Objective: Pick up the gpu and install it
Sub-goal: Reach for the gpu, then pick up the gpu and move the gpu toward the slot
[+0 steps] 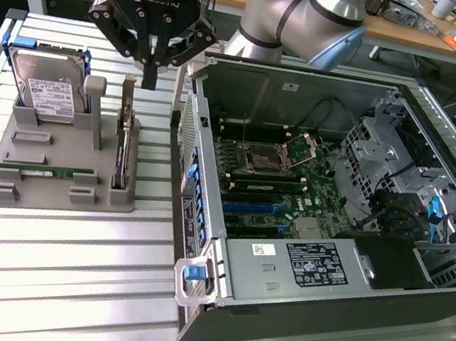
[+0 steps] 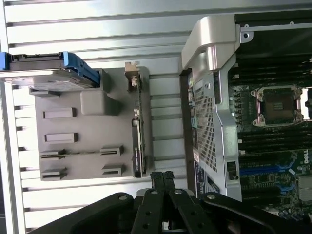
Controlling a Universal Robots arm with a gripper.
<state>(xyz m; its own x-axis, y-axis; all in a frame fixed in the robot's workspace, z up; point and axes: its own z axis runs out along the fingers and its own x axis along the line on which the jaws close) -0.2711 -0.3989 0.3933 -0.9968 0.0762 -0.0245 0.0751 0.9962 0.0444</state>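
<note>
The gpu stands on edge in a slot of the grey holder, thin and dark, its silver bracket pointing up at the far end. In the wrist view the gpu runs along the holder's side nearest the computer case. My gripper hangs above the card's bracket end, a little toward the case, clear of it. The black fingers are pressed together with nothing between them.
The holder also carries a silver hard drive in a blue-clipped cradle and a green memory stick. To the exterior view's right lies the open computer case, showing its motherboard, CPU socket and blue expansion slots.
</note>
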